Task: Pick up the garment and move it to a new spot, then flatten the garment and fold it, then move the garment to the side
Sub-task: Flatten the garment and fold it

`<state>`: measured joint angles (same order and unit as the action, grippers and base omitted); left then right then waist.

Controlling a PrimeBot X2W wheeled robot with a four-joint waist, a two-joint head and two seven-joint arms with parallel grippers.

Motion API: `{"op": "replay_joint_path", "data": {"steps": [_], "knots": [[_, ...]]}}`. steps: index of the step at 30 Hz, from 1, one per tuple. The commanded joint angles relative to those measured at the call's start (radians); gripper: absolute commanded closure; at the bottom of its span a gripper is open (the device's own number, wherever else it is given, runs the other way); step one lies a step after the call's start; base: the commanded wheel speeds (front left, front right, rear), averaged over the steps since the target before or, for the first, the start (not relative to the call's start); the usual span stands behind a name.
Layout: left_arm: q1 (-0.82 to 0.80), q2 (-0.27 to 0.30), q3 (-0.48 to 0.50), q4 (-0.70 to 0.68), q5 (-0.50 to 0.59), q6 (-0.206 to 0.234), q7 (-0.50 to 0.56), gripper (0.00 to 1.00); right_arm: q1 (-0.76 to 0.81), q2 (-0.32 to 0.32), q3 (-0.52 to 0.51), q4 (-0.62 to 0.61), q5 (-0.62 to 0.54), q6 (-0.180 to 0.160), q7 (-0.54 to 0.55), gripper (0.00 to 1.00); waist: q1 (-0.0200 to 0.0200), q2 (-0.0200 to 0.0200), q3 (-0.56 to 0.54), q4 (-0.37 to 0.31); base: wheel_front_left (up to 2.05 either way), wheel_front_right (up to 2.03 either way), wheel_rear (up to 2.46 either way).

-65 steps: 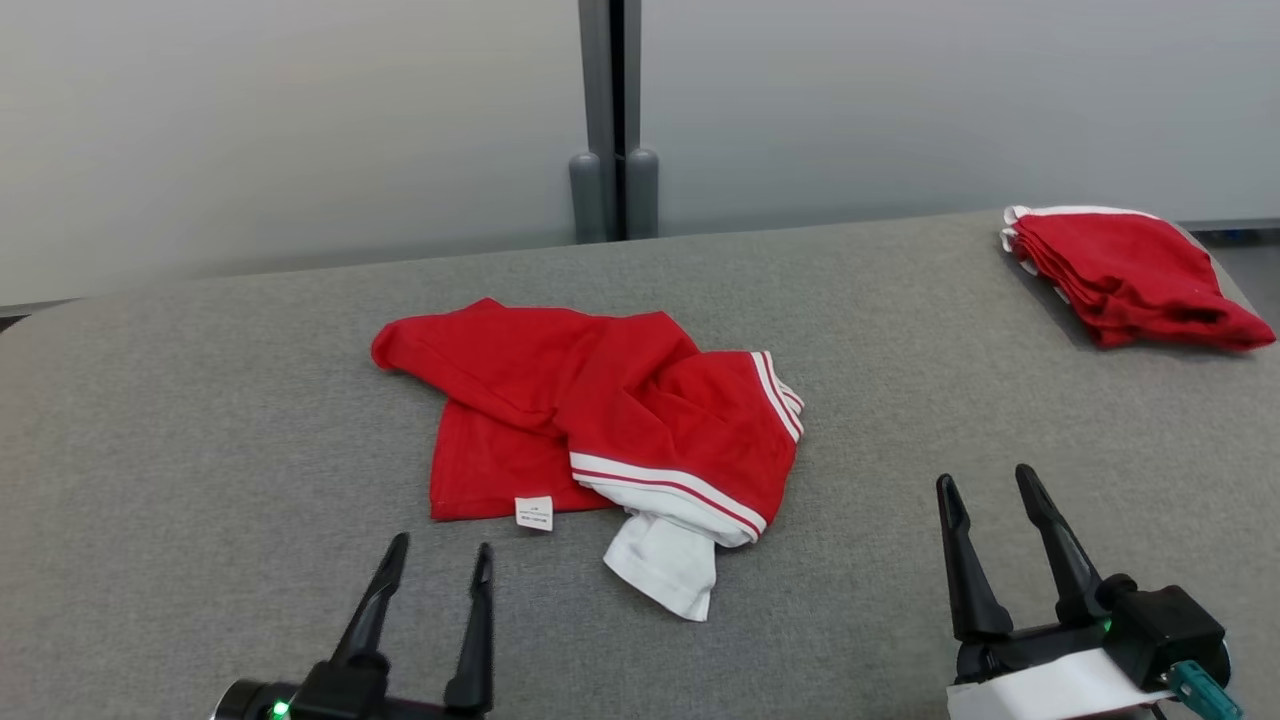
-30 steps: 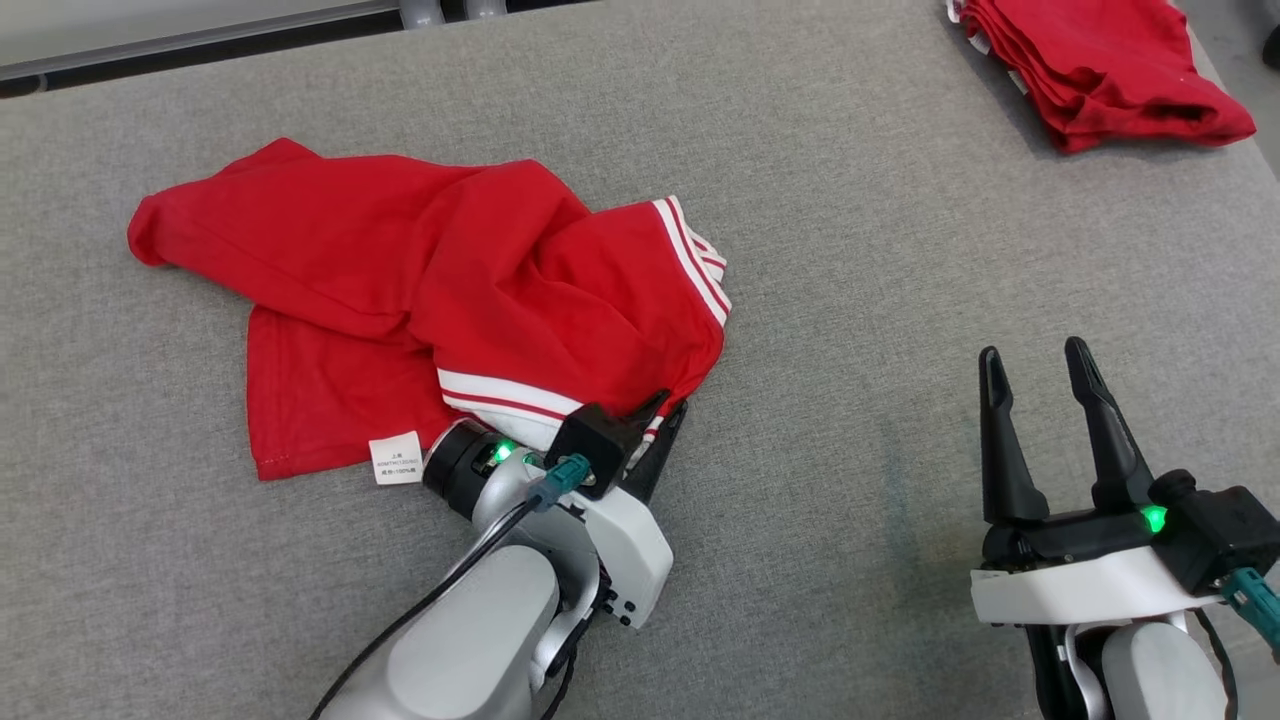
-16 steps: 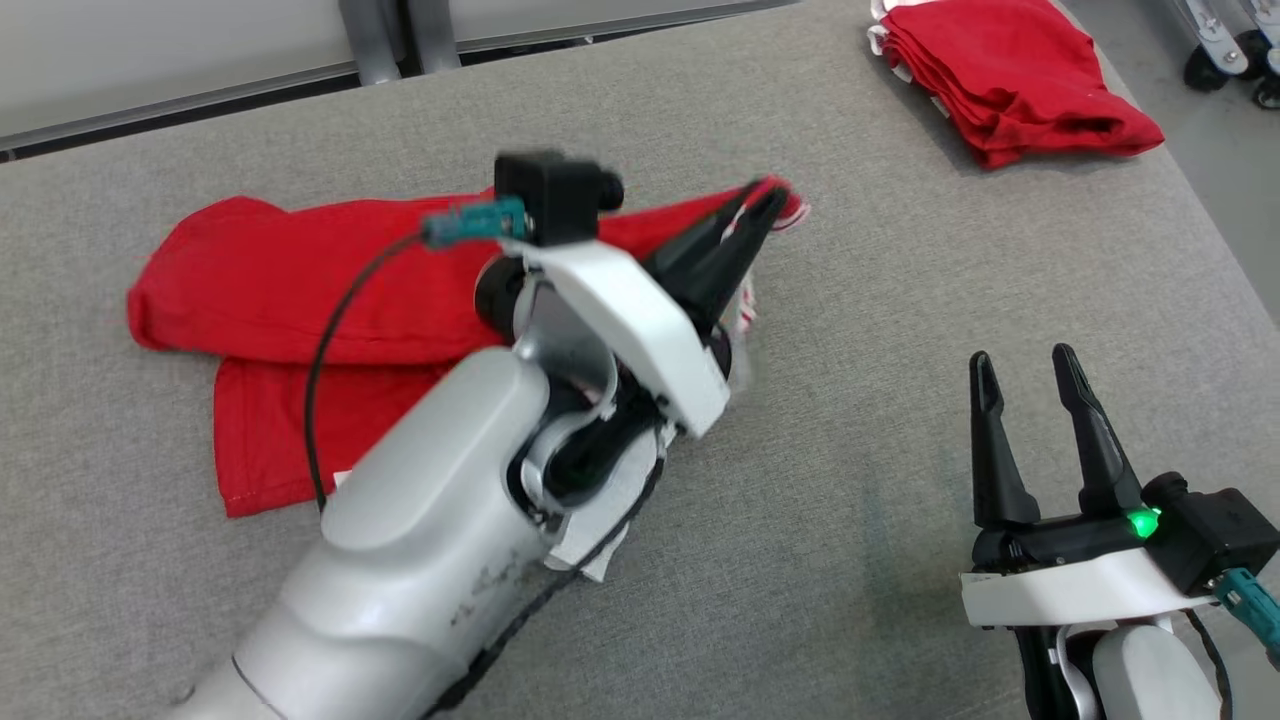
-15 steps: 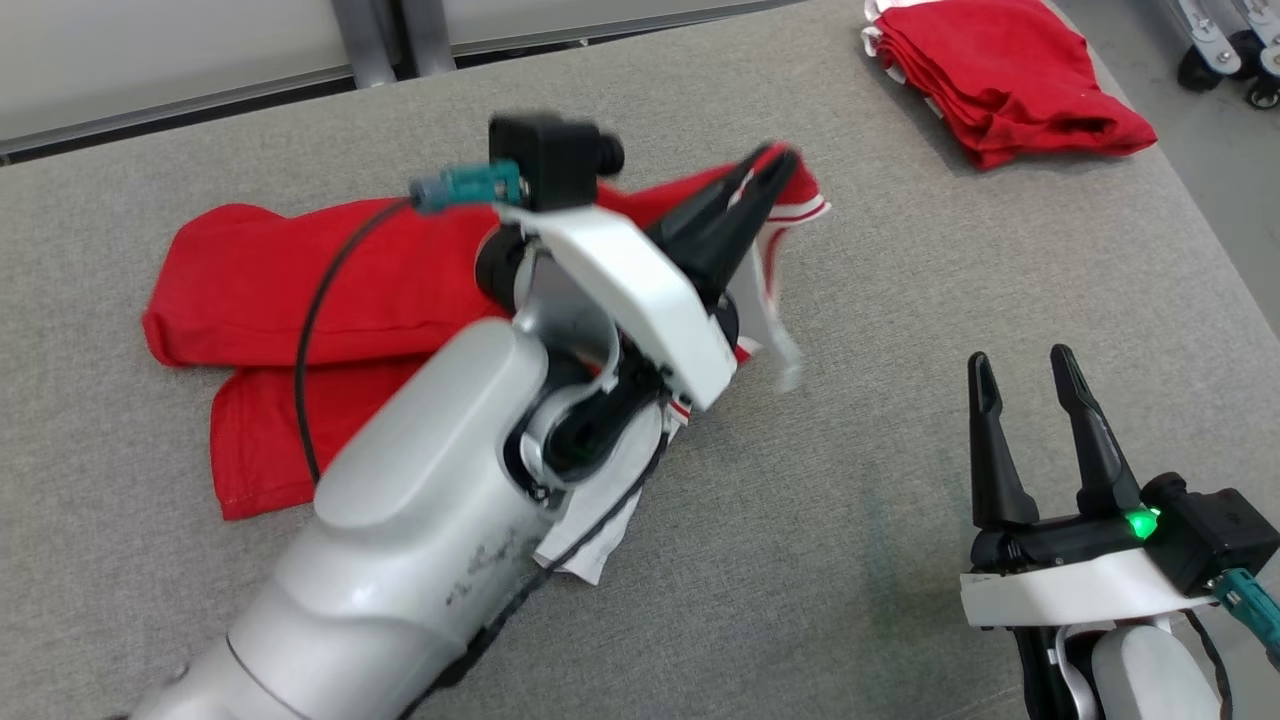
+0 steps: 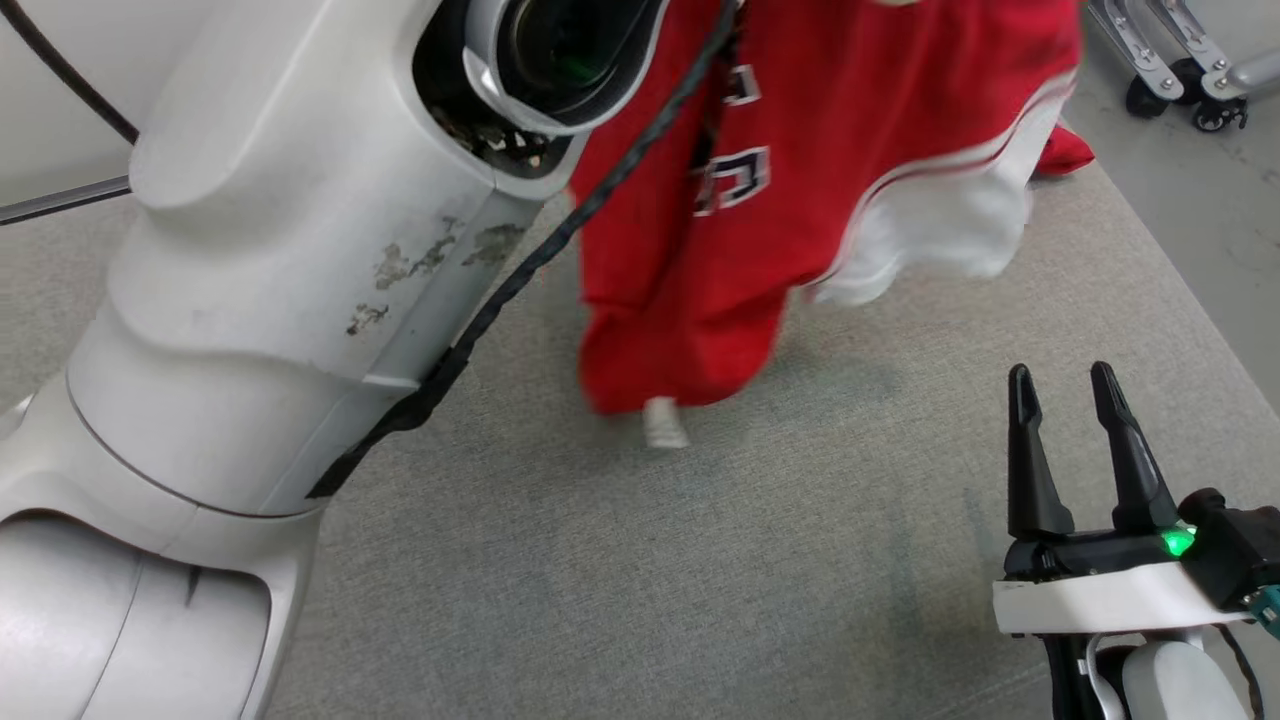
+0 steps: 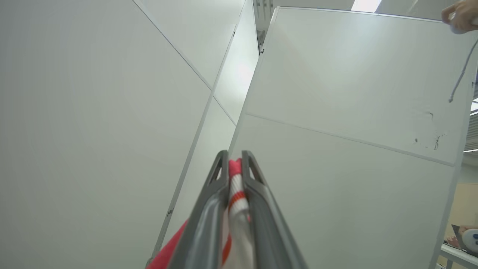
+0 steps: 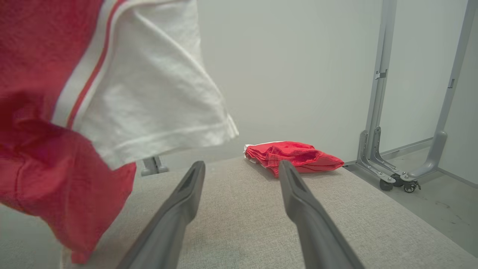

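The garment [image 5: 800, 170] is red with white panels and white-red stripes, and it hangs in the air above the grey table [image 5: 620, 580]. Its lower end and a white label hover just over the cloth surface. In the left wrist view my left gripper [image 6: 235, 158] is shut on the garment [image 6: 235, 194], a striped edge pinched between the fingers and pointing up at the white wall panels. My pale left forearm [image 5: 280, 260] looms large at the left of the head view. My right gripper [image 5: 1073, 385] stands open at the lower right, nothing between its fingers. The right wrist view has the hanging garment [image 7: 93, 93] at its left.
A folded stack of red garments [image 7: 295, 157] lies at the table's far right end. Grey wheeled frame legs [image 7: 388, 175] stand on the floor past the table's right edge. A person's hand [image 6: 461, 15] shows at the top right of the left wrist view.
My left arm has risen high with the garment, lifting it off the table so it now hangs. The head camera has shifted. The right gripper has stayed open but shifted a little.
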<state>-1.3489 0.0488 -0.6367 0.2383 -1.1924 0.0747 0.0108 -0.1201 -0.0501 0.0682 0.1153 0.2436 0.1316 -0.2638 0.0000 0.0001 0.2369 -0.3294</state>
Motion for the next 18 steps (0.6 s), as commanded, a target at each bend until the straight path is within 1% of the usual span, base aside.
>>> {"op": "replay_joint_path", "data": {"steps": [1, 4, 7, 11, 13, 15, 18], "knots": [[-0.006, 0.006, 0.000, 0.013, -0.015, 0.000, -0.027, 1.00, 0.007, -0.001, -0.017, -0.006, -0.009, -0.002, -0.001, 0.00, 0.0000, -0.0001, -0.008, 0.025, 0.00, 0.00, 0.00], [0.054, 0.016, 0.013, 0.024, -0.028, 0.012, -0.061, 1.00, 0.015, -0.001, -0.046, -0.010, -0.022, -0.002, -0.001, 0.00, 0.0000, -0.0001, -0.006, 0.063, 0.00, 0.00, 0.00], [0.195, 0.057, 0.038, 0.006, -0.071, 0.038, -0.074, 1.00, 0.016, -0.001, -0.075, -0.015, -0.033, -0.002, -0.001, 0.00, 0.0000, -0.0001, -0.001, 0.100, 0.00, 0.00, 0.00], [0.461, 0.137, 0.098, -0.039, -0.146, 0.088, -0.111, 1.00, 0.024, -0.001, -0.111, -0.022, -0.053, -0.002, -0.001, 0.00, 0.0000, -0.0001, 0.005, 0.148, 0.00, 0.00, 0.00], [0.600, 0.175, 0.139, -0.056, -0.181, 0.105, -0.142, 1.00, 0.023, -0.001, -0.119, -0.023, -0.062, -0.002, -0.001, 0.00, 0.0000, -0.0001, 0.008, 0.168, 0.00, 0.00, 0.00], [0.727, 0.211, 0.176, -0.066, -0.212, 0.117, -0.176, 1.00, 0.023, -0.001, -0.124, -0.023, -0.071, -0.002, -0.001, 0.00, 0.0000, -0.0001, 0.012, 0.183, 0.00, 0.00, 0.00], [0.900, 0.248, 0.229, -0.075, -0.248, 0.117, -0.218, 1.00, 0.020, -0.001, -0.126, -0.025, -0.080, -0.002, -0.001, 0.00, 0.0000, -0.0001, 0.017, 0.202, 0.00, 0.00, 0.00]]}}
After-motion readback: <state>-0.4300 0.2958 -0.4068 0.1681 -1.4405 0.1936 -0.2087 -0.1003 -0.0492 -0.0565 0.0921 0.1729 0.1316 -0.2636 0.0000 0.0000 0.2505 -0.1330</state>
